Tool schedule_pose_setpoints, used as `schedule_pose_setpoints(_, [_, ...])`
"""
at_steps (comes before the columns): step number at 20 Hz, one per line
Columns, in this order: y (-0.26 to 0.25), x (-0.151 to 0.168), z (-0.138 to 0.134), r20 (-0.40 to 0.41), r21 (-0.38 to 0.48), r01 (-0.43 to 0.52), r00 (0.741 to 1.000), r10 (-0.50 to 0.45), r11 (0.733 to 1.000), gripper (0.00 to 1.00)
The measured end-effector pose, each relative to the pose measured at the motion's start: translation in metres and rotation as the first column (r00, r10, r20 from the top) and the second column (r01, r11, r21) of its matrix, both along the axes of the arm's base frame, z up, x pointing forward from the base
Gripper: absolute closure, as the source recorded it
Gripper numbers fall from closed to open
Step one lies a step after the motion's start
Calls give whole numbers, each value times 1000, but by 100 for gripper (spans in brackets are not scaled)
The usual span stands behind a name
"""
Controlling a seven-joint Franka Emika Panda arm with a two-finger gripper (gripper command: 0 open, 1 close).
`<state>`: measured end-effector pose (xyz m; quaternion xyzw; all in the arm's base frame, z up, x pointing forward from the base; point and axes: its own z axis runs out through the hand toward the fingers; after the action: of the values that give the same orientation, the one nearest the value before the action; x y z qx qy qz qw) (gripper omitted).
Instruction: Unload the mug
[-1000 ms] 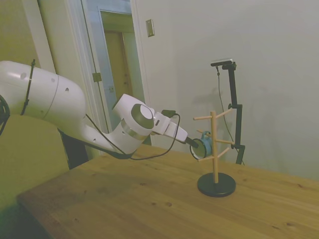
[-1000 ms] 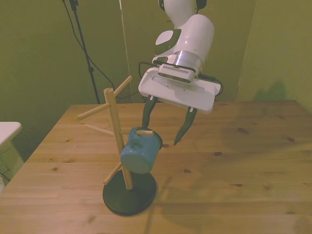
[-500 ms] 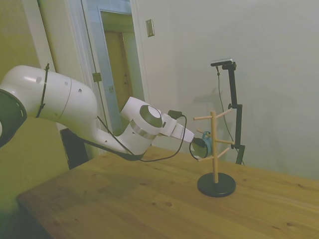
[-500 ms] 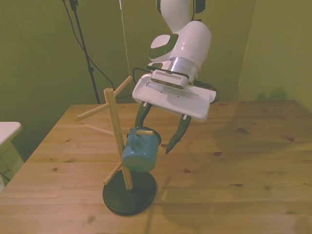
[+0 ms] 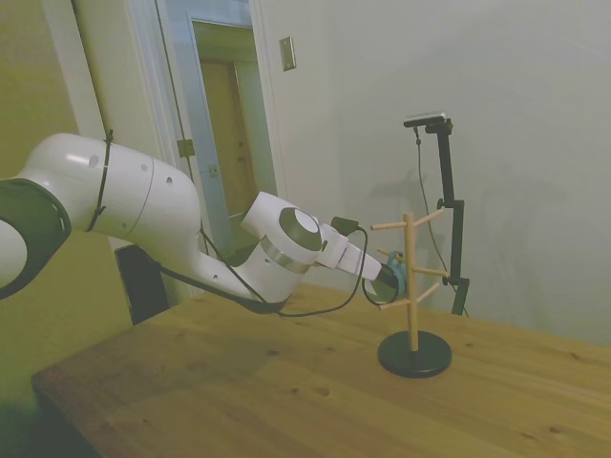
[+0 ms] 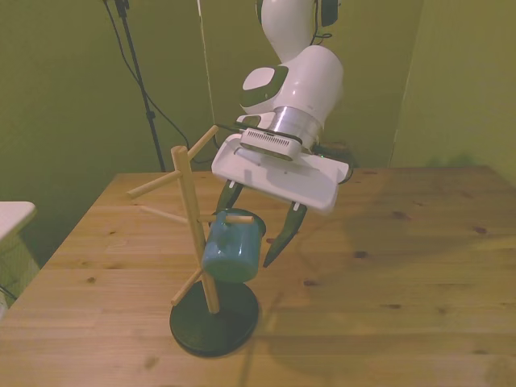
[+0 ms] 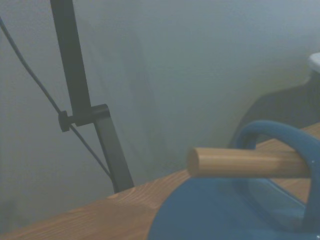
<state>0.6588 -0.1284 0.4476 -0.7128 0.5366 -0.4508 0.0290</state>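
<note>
Rack [image 6: 187,211] pegs crowd mug [image 6: 232,250]; table [image 6: 403,258] beyond open.

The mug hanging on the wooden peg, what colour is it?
Teal blue mug, hanging on the wooden rack; clearest in the front view.

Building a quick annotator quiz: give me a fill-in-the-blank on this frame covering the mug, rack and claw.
1. The mug hangs by its ____ on a peg of the wooden rack.
2. The claw is ____, one finger inside the mug, the other outside it.
3. The rack stands on a round ____ base.
4. In the front view, the mug hangs on the rack post's ____ side.

Missing words: handle; open; black; right
</note>
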Motion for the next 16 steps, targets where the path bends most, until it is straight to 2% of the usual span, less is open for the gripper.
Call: schedule_pose_setpoints(16, [9,-1,3,7,12,-14,1000,14,1000,100])
